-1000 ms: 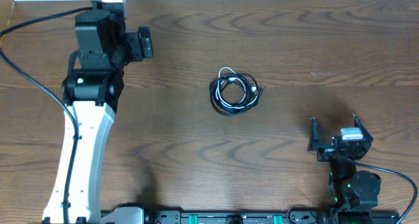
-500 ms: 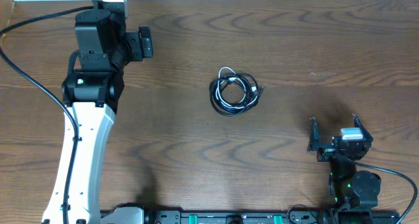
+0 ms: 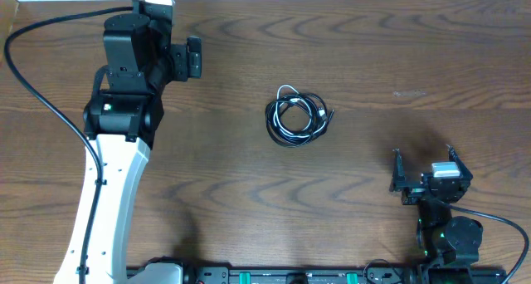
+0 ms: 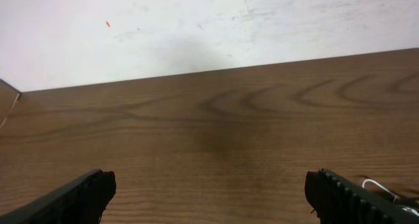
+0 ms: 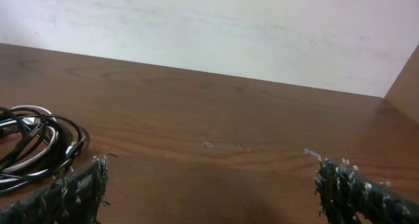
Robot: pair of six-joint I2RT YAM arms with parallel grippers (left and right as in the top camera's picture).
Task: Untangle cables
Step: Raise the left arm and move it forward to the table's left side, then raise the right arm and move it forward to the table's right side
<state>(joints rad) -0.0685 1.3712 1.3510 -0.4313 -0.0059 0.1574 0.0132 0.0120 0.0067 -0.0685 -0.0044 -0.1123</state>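
Observation:
The cables lie as one small coil of black cords and a white cord in the middle of the table. They also show at the left edge of the right wrist view, and a bit of white cord shows at the lower right of the left wrist view. My left gripper is open and empty at the far left, well away from the coil. My right gripper is open and empty near the front right, to the right of and nearer than the coil.
The wooden table ends at a white wall along its far edge. The left arm's white link and its thick black cable run down the left side. Arm bases stand along the front edge.
My left arm has shifted slightly to the right and its gripper with it. The coil and the right arm have not moved.

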